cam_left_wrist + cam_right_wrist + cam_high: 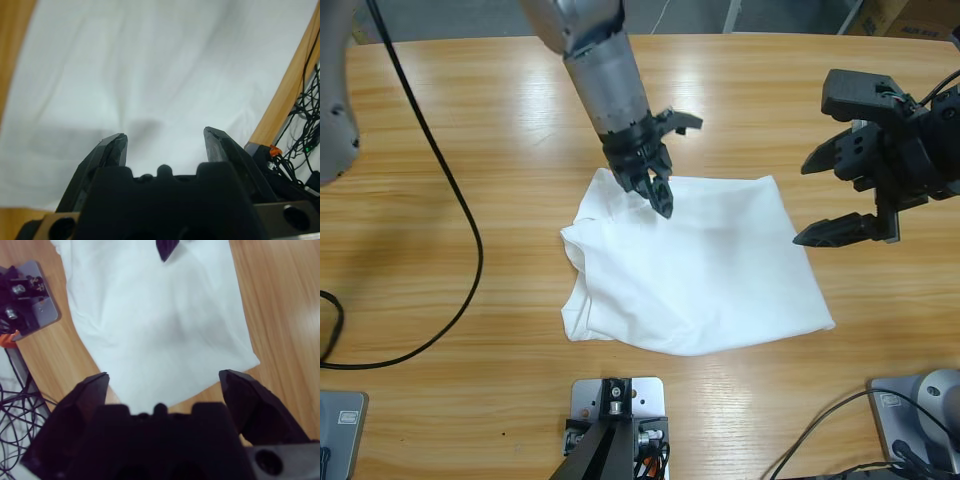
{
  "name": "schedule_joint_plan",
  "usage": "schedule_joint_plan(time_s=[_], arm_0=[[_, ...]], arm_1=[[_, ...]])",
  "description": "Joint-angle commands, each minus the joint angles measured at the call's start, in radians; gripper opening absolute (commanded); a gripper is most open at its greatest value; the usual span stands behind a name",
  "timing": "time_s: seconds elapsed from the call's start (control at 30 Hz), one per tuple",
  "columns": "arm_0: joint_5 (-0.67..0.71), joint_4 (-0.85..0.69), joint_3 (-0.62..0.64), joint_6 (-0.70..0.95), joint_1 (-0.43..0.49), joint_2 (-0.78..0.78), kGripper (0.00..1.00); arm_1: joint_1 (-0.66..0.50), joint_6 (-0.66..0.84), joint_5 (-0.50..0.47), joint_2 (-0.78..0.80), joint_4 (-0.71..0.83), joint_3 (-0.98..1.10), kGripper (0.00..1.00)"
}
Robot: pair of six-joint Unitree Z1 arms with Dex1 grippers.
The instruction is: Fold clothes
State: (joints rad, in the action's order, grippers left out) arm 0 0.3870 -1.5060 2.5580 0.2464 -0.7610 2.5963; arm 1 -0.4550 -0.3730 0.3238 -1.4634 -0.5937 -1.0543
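**A:** How far along is the fold?

**B:** Partway, by the look of it. The white T-shirt (695, 270) lies in the middle of the wooden table (470, 110) as a rough rectangle, neither sleeve spread out, its left edge bunched and doubled over. At least one fold appears made; the shape is still loose and uneven, so a further fold and some squaring-up seem left to do.

**A:** And the claws?

**B:** The left gripper (655, 188) reaches down from the top to just above the shirt's upper left part. In the left wrist view its jaws stand apart over white cloth, with nothing pinched between them. The right gripper (845, 195) hangs above bare wood just beside the shirt's right edge, jaws spread wide and empty.

**A:** Any label or print to read?

**B:** None that can be made out. The cloth shows plain white in all three views, and no neck label or lettering is visible.
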Motion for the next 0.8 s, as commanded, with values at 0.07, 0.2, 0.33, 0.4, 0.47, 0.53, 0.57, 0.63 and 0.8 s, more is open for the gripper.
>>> schedule_joint_plan(time_s=[0.07,0.2,0.33,0.4,0.47,0.53,0.57,0.63,0.8], arm_0=[[0.01,-0.054,0.012,0.001,-0.012,0.093,0.568],[-0.006,-0.057,0.026,-0.034,-0.012,0.1,0.559],[-0.053,-0.069,0.032,-0.059,-0.003,0.104,0.559],[-0.077,-0.071,0.04,-0.091,-0.002,0.11,0.559],[-0.092,-0.078,0.046,-0.132,0.002,0.114,0.559],[-0.082,-0.088,0.051,-0.151,0.004,0.119,0.503],[-0.059,-0.096,0.05,-0.149,0.008,0.12,0.433],[-0.023,-0.109,0.042,-0.144,0.014,0.121,0.416],[0.0,-0.128,0.022,-0.142,0.017,0.12,0.416]], arm_1=[[0.019,-0.01,0.015,-0.044,0.014,0.039,0.89],[0.019,-0.009,0.018,-0.043,0.014,0.04,0.89],[0.019,-0.009,0.018,-0.044,0.014,0.041,0.89],[0.019,-0.01,0.018,-0.042,0.014,0.042,0.89],[0.019,-0.009,0.018,-0.04,0.014,0.043,0.89],[0.019,-0.009,0.018,-0.041,0.015,0.043,0.89],[0.019,-0.008,0.019,-0.041,0.016,0.043,0.89],[0.019,-0.006,0.02,-0.041,0.017,0.043,0.89],[0.019,-0.004,0.021,-0.037,0.017,0.043,0.89]])
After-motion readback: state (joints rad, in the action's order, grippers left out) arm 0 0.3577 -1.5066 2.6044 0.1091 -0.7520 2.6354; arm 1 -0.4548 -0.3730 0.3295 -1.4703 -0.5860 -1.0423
